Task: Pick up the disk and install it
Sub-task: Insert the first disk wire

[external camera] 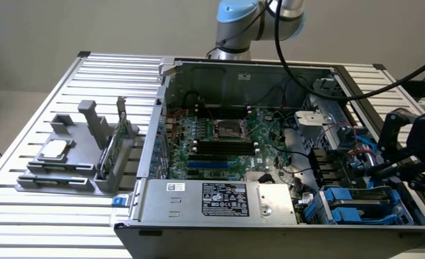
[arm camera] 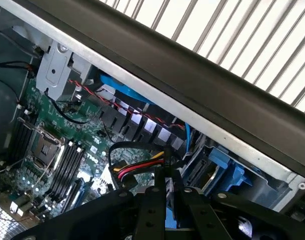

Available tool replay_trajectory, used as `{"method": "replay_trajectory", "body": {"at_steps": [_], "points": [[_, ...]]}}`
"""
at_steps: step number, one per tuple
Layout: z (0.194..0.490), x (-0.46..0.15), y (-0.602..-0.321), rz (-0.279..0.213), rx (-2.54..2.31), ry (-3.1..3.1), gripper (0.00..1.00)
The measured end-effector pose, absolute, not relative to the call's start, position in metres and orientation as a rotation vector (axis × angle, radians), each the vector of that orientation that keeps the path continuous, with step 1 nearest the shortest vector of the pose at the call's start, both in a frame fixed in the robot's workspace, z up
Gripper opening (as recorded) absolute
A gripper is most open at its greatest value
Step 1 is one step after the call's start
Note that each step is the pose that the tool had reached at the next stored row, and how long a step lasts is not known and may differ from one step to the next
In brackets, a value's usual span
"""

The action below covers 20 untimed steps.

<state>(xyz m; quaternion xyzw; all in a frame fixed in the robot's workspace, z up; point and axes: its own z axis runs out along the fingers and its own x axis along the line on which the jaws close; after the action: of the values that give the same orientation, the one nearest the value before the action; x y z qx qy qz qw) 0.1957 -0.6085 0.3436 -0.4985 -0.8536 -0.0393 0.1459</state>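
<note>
At the open case's drive bay, the gripper, fingers nearly together, partly hides the blue-railed disk.

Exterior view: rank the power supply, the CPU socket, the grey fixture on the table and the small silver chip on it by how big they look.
1. Power supply, largest, though it sits nearest the camera.
2. Grey fixture, close behind; nearness makes that order unsure.
3. CPU socket.
4. Silver chip, about alike with the socket; I won't rank those two firmly.
</note>
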Motion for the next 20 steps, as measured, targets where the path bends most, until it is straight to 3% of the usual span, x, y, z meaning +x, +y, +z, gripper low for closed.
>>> {"method": "replay_trajectory", "body": {"at_steps": [5,20], "points": [[0.344,0.191,-0.623,-0.112,-1.437,-2.458,0.16],[0.344,0.191,-0.624,-0.129,-1.608,-2.362,0.16]]}}
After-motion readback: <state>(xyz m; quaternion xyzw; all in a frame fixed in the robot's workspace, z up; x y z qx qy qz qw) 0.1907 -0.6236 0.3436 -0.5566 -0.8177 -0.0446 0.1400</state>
